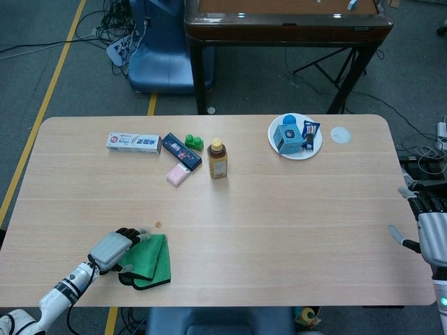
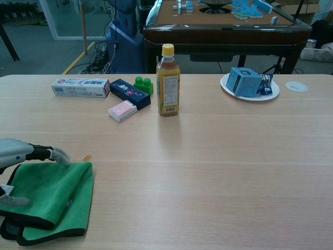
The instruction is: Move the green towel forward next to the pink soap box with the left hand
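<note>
A long, pale wooden worktop (image 1: pixel 279 223) fills both views. At its near left corner lies the folded green towel (image 1: pixel 148 259), well apart from the pink soap box (image 1: pixel 179 175), which sits farther back toward the middle. The left robot hand (image 1: pixel 113 248) lies over the towel's left edge, its fingers (image 2: pixel 52 153) spread and reaching across the cloth; whether they grip it cannot be told. The right robot hand (image 1: pixel 429 230) hangs at the worktop's right edge, fingers apart, holding nothing. At the back right a white plate (image 1: pixel 311 149) carries a blue box (image 1: pixel 286 137). Along the back left run a toothpaste box (image 1: pixel 133 142), a dark blue box (image 1: pixel 181 151) touching the soap box, and a green block (image 1: pixel 194 142). A yellow-capped drink bottle (image 1: pixel 217 159) stands upright just right of the soap box.
</note>
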